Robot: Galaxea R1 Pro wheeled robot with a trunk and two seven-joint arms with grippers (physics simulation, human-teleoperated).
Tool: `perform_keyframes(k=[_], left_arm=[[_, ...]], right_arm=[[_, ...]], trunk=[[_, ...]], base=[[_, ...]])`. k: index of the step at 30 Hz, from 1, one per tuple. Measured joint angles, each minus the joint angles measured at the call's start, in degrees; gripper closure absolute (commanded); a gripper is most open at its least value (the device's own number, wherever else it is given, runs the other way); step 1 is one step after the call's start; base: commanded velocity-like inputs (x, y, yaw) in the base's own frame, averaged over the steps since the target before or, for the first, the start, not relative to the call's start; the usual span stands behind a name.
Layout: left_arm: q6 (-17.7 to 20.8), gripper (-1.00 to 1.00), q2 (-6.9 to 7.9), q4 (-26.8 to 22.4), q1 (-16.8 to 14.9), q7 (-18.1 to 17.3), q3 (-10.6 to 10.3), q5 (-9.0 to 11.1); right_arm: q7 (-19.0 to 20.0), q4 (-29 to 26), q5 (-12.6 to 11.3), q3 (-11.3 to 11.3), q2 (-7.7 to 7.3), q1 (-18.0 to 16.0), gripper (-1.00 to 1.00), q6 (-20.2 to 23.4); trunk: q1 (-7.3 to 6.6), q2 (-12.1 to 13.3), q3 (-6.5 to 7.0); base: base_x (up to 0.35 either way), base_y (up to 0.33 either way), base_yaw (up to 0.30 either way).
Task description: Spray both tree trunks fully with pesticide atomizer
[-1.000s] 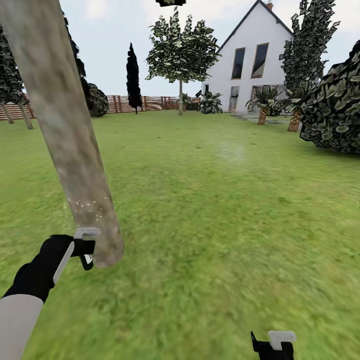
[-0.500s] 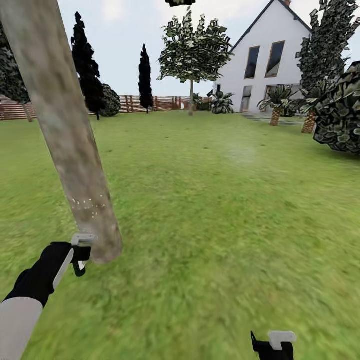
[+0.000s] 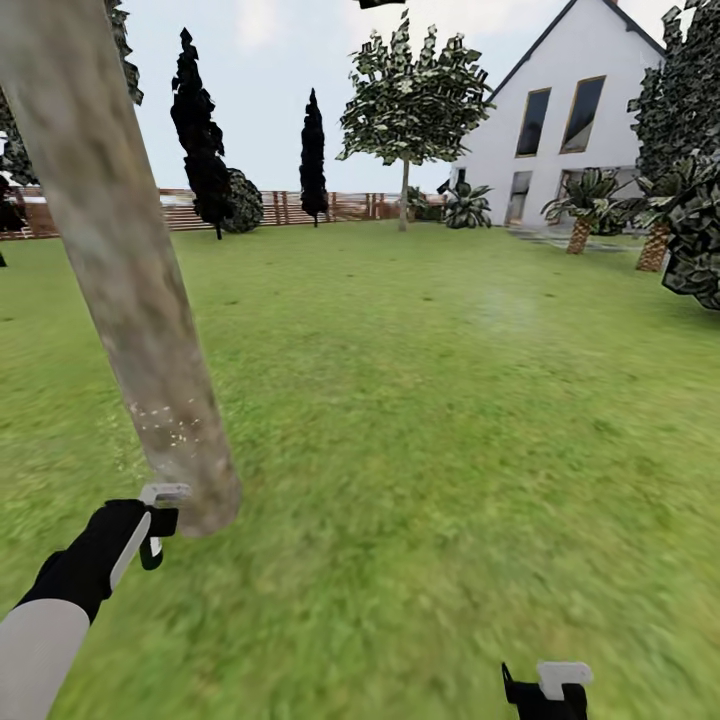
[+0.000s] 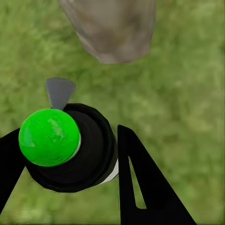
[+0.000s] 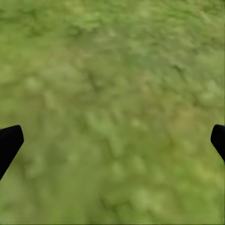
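A thick grey-tan mottled tree trunk (image 3: 120, 270) leans up the left of the head view, with pale specks (image 3: 170, 420) low on it. My left gripper (image 3: 155, 525) hangs beside the trunk's base (image 4: 110, 28), just above the grass floor (image 3: 420, 430). It is shut on the pesticide atomizer (image 4: 70, 145), a black bottle with a bright green cap (image 4: 49, 137) and a grey nozzle (image 4: 59, 91) pointing toward the trunk. Far off stands a second tree (image 3: 412, 100) with a green crown. My right gripper (image 3: 545, 690) is open over bare grass (image 5: 112, 140).
A brown slatted fence (image 3: 300, 207) rings the lawn at the back. Black cone-shaped trees (image 3: 200, 130) stand before it. A white house (image 3: 570, 110), short palms (image 3: 585, 205) and a dark leafy bush (image 3: 695, 240) sit at the right.
The head view has swung left, so the background has slid right. My left gripper with the atomizer has sunk a little lower beside the trunk's base. The right gripper has held still.
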Motion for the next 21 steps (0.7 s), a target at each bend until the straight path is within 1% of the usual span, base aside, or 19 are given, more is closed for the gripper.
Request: perform_keyframes(k=[3,4,8,11,12,13,14,15,16,17,19,21], left_arm=[[-3.59,1.0,0.02,2.46,0.55,0.07,0.05,-0.09],[-4.24,1.0,0.07,4.04,0.6,0.08,0.12,0.04],[-6.75,1.0,0.13,6.59,0.61,0.16,0.19,0.17],[-7.44,1.0,0.24,9.28,0.64,0.18,0.44,0.09],[-9.27,1.0,0.27,11.13,0.67,0.21,0.73,0.09],[-12.68,1.0,0.28,13.71,0.69,0.82,0.88,0.05],[-16.08,1.0,0.29,16.74,0.71,2.22,0.99,0.14],[-17.84,1.0,0.23,18.56,0.7,2.89,1.0,0.3],[-19.24,1.0,0.02,20.21,0.71,3.37,1.03,0.54],[-19.58,1.0,-0.15,20.88,0.7,3.45,1.02,1.04],[-19.83,1.0,-0.25,21.66,0.69,3.53,1.03,3.9],[-20.0,1.0,-0.27,21.88,1.19,3.66,1.04,4.86]], right_arm=[[0.05,0.0,0.0,0.02,-0.02,0.02,-1.0,0.0],[0.02,0.0,0.0,0.01,-0.05,0.01,-1.0,0.0],[0.06,0.0,0.0,0.02,-0.03,0.02,-1.0,0.0],[0.07,0.0,0.0,0.03,0.03,0.0,-1.0,0.0],[0.07,0.0,0.0,0.03,0.06,0.0,-1.0,0.0],[0.07,0.0,0.0,0.03,0.08,0.0,-1.0,0.0],[0.07,0.0,0.0,0.03,0.08,0.01,-1.0,0.0],[0.07,0.02,0.0,0.02,0.09,0.0,-1.0,0.0],[0.07,0.07,0.01,0.02,0.09,0.02,-1.0,0.0],[0.07,0.08,0.02,0.02,0.12,0.04,-1.0,0.0],[0.11,0.09,0.02,0.02,0.17,0.02,-1.0,0.0],[0.15,0.09,0.08,0.03,0.23,0.03,-1.0,0.0]], trunk=[[0.0,0.0,0.0],[0.0,0.0,0.0],[0.0,0.0,0.0],[0.0,0.0,0.0],[0.0,0.0,0.0],[0.0,0.0,-0.01],[0.0,0.0,-0.01],[0.0,0.0,0.0],[0.0,0.0,0.0],[0.0,0.0,0.0],[0.0,0.0,0.0],[0.0,0.0,0.0]], base=[[0.24,-0.186,0.006],[0.24,-0.183,0.001],[0.241,-0.18,0.0],[0.241,-0.178,0.026],[0.241,-0.174,0.189],[0.145,-0.087,0.241],[0.074,-0.045,0.259],[0.02,-0.012,0.272],[0.008,-0.005,0.275],[0.003,-0.002,0.276],[0.09,-0.068,0.214],[0.199,-0.168,0.037]])
